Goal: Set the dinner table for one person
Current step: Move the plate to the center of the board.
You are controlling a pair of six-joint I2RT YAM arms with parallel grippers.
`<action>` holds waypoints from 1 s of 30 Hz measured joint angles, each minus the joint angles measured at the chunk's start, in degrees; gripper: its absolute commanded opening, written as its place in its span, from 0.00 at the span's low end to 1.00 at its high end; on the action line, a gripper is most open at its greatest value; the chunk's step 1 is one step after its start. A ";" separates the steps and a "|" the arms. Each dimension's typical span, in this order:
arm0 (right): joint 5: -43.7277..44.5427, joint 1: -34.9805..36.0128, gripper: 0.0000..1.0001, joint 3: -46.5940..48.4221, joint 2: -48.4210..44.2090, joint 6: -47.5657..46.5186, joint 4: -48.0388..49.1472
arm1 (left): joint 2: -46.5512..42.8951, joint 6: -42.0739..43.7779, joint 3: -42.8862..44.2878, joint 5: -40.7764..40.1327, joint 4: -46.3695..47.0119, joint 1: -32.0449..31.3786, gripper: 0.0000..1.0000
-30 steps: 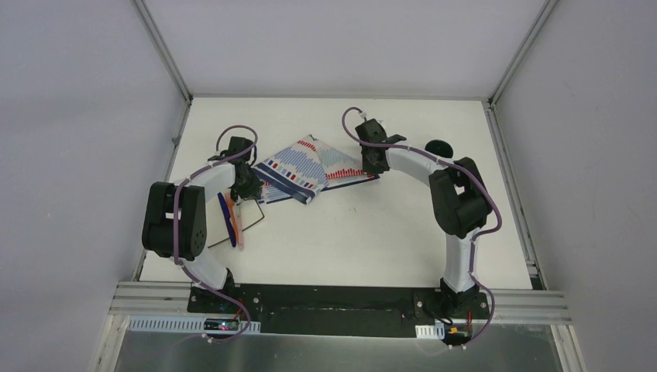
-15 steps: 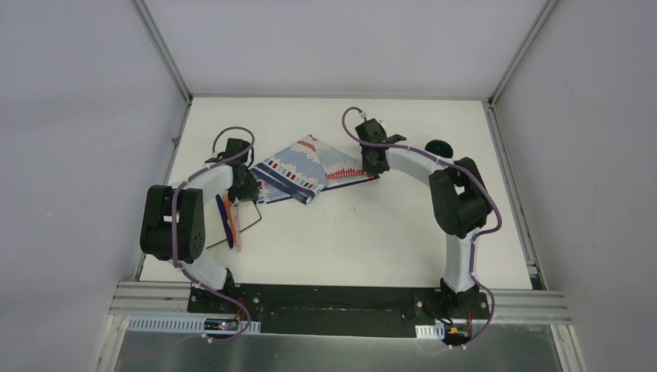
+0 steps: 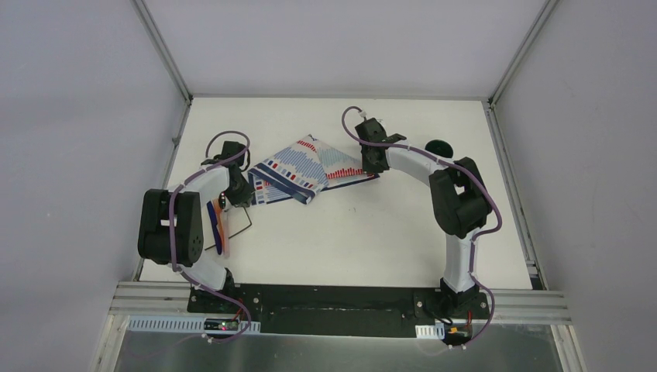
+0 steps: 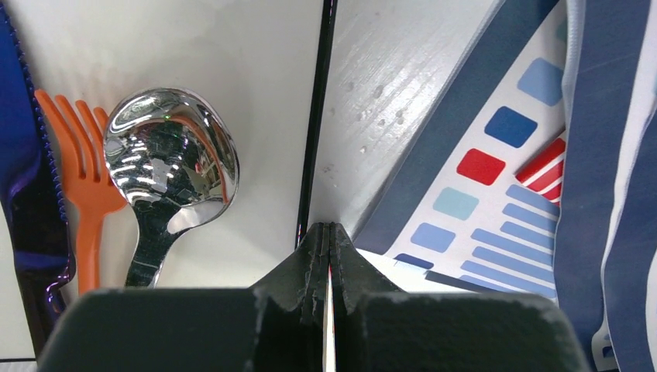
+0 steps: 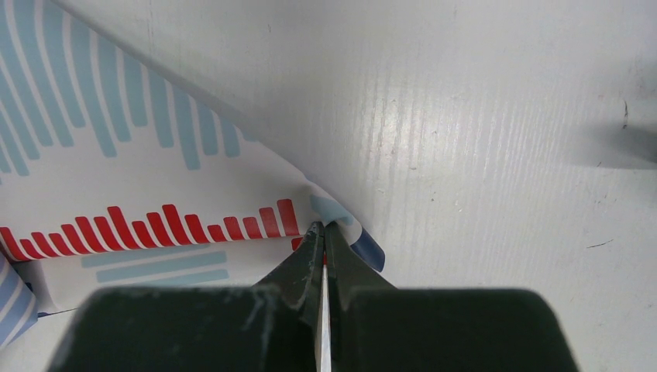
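The striped red-blue-white cloth (image 3: 310, 170) lies crumpled on the far half of the dinner table (image 3: 372, 232). My left gripper (image 3: 240, 194) is shut on the cloth's left corner, and a thin edge of fabric shows between the jaws in the left wrist view (image 4: 328, 229). My right gripper (image 3: 374, 170) is shut on the cloth's right corner (image 5: 323, 227). Beside the left gripper sits a white square plate (image 4: 256, 170) with a black rim. A silver spoon (image 4: 170, 155), an orange fork (image 4: 77, 155) and a blue knife (image 4: 23, 194) lie on it.
A round black object (image 3: 439, 146) sits on the table just beyond my right forearm. Grey rails (image 3: 174, 147) and white walls enclose the table on three sides. The plate (image 3: 252, 218) is near the left edge, partly under my left arm.
My left gripper has moved a little to the left, drawing the cloth's left corner with it. The right arm has held its place.
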 measured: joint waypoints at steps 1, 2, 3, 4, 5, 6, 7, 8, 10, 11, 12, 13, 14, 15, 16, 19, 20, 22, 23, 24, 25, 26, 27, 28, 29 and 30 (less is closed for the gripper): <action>0.00 0.00 0.00 0.00 0.00 0.02 0.02 | -0.07 0.00 -0.02 -0.13 -0.20 0.00 0.00; -0.02 0.00 0.00 0.00 0.00 0.00 0.00 | -0.11 0.00 -0.04 -0.39 -0.39 0.00 0.00; 0.00 0.00 0.00 0.00 0.00 0.00 0.00 | -0.13 0.00 -0.07 -0.63 -0.59 0.00 0.00; -0.02 0.00 0.00 0.00 0.00 0.00 0.02 | -0.13 0.00 -0.07 -0.74 -0.72 0.00 0.00; -0.02 0.00 0.00 0.00 0.00 0.00 0.02 | -0.15 0.00 -0.07 -0.79 -0.74 0.00 0.00; -0.02 0.00 0.00 0.00 0.00 0.00 0.00 | -0.15 0.00 -0.07 -0.81 -0.76 0.00 0.00; -0.02 0.00 0.00 0.00 0.00 0.00 0.00 | -0.15 0.00 -0.07 -0.79 -0.76 0.00 0.00; 0.00 0.00 0.00 0.00 0.00 0.00 0.00 | -0.17 0.00 -0.07 -0.79 -0.79 0.00 0.00; 0.00 0.00 0.00 0.00 0.00 0.00 0.00 | -0.28 0.02 -0.07 -0.79 -0.85 -0.02 0.06; 0.00 0.00 0.00 0.00 0.00 0.00 0.00 | -0.37 0.09 -0.04 -0.79 -1.01 -0.15 0.09; 0.00 0.00 0.00 0.00 0.00 0.00 0.00 | -0.52 0.15 -0.02 -0.83 -1.29 -0.28 0.10; 0.00 0.00 0.00 0.04 0.00 0.00 -0.04 | -0.76 0.17 0.07 -0.81 -1.90 -0.70 0.12; 0.00 0.00 0.00 0.11 0.00 0.00 -0.11 | -1.07 0.22 0.20 -0.83 -2.45 -1.11 0.15; 0.00 0.00 0.00 0.20 0.00 0.00 -0.20 | -1.38 0.22 0.66 -0.81 -3.23 -1.66 0.16; 0.02 0.00 0.02 0.33 0.00 0.00 -0.26 | -1.64 0.28 1.20 -0.83 -3.91 -2.21 0.18; 0.04 0.00 0.15 1.20 0.00 -0.07 -1.03 | -2.34 0.35 5.05 -1.20 -6.36 -4.50 0.21; 0.09 0.00 0.17 1.70 0.00 -0.15 -1.20 | -2.38 0.44 6.95 -1.25 -6.75 -5.29 0.21; 0.28 0.00 0.25 2.82 0.00 -0.42 -1.49 | -2.38 0.55 10.93 -1.27 -6.95 -7.21 0.22; 0.37 0.00 0.32 3.52 0.00 -0.59 -1.55 | -2.38 0.63 12.63 -1.25 -7.10 -8.11 0.22; 0.55 0.00 0.37 4.17 0.00 -0.70 -1.55 | -2.38 0.72 14.67 -1.22 -7.19 -9.27 0.22; 0.68 0.00 0.43 4.66 0.00 -0.81 -1.55 | -2.38 0.87 16.59 -1.22 -7.15 -10.40 0.22; 1.01 0.00 0.48 5.27 0.00 -0.98 -1.60 | -2.38 0.98 18.23 -1.22 -7.06 -11.45 0.22; 1.38 0.00 0.51 5.70 0.00 -1.11 -1.66 | -2.38 1.14 19.50 -1.20 -6.93 -12.37 0.22; 1.79 -0.04 0.52 6.16 0.00 -1.33 -1.79 | -2.34 1.22 20.31 -1.18 -6.80 -13.07 0.22; 2.16 -0.11 0.52 6.64 0.00 -1.53 -2.16 | -2.21 1.33 21.11 -1.14 -6.71 -14.01 0.22; 2.47 -0.17 0.52 7.13 0.00 -1.70 -2.54 | -2.08 1.40 21.49 -1.09 -6.67 -14.56 0.21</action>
